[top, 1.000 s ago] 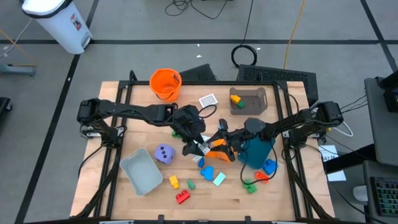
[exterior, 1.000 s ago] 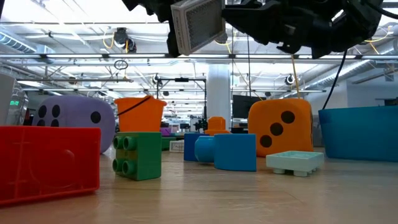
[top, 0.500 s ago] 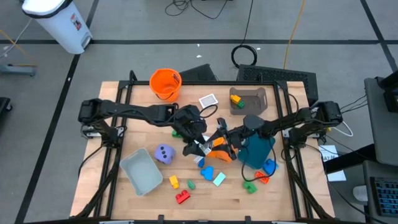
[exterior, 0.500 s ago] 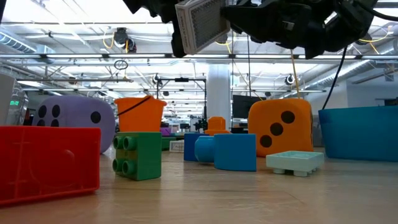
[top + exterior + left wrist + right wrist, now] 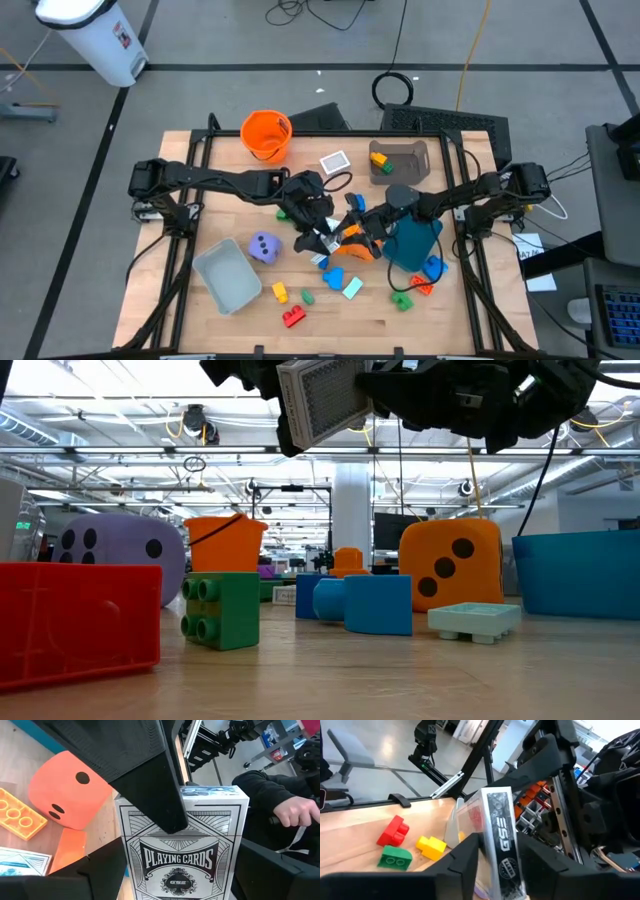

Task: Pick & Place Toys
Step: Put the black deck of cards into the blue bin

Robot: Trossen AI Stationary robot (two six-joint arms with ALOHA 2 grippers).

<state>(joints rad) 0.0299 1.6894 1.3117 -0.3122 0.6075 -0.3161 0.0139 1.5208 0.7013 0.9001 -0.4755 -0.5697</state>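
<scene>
Right gripper (image 5: 495, 870) has closed in around the upright playing-card box (image 5: 182, 850), also clamped by left gripper (image 5: 170, 870).

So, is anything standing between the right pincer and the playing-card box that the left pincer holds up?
Nothing visible does. The left pincer holds the playing-card box up off the table, and the box's narrow edge sits right inside the right pincer, with no toy or cable between them.
</scene>
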